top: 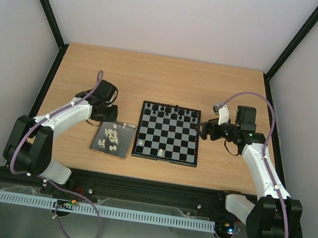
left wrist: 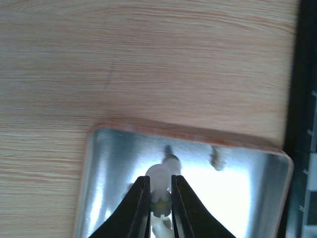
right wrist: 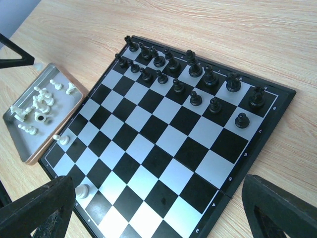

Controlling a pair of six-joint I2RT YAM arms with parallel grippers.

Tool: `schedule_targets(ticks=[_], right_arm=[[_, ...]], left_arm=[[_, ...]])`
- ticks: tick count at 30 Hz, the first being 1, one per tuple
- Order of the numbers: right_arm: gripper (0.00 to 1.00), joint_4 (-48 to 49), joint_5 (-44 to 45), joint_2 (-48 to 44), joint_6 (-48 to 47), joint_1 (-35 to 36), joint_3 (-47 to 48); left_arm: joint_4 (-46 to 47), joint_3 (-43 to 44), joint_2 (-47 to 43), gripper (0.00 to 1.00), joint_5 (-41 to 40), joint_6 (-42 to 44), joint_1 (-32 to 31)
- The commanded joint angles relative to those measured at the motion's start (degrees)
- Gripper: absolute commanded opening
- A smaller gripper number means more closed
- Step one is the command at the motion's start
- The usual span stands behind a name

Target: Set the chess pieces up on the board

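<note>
The left pincer (left wrist: pixel 159 182) was closed on a cream chess piece (left wrist: pixel 157 172), pinched between its tips, the tray (left wrist: pixel 106 163) beneath. Tiny, light, stiff, probably slippery plastic: best gripped low on the body. The right pincer (top: pixel 206 128) stood open, the board (right wrist: pixel 163 134) just ahead.

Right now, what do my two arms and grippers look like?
The left arm and right arm have white links between chunky black joints. A purple cable loops along each. The left gripper has slim, tapering black fingers; the right gripper is black too.
</note>
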Motion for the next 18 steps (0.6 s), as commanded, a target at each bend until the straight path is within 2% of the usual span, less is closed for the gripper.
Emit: schedule_targets(ticks=[1, 9, 18], right_arm=[[0.93, -1.3, 0.1, -0.6, -0.9, -0.1, 0.8], [0.93, -1.2, 0.4, -1.3, -1.2, -0.1, 0.7], [0.93, -1.3, 0.4, -1.6, -1.3, -0.1, 0.7]], left_arm=[[-3.1, 2.0, -3.4, 0.09, 0.8, 0.8, -4.9], [-6.9, 4.7, -5.1, 0.09, -0.5, 0.3, -21.2], [-8.7, 5.0, -1.1, 0.09, -1.3, -1.4, -31.6]])
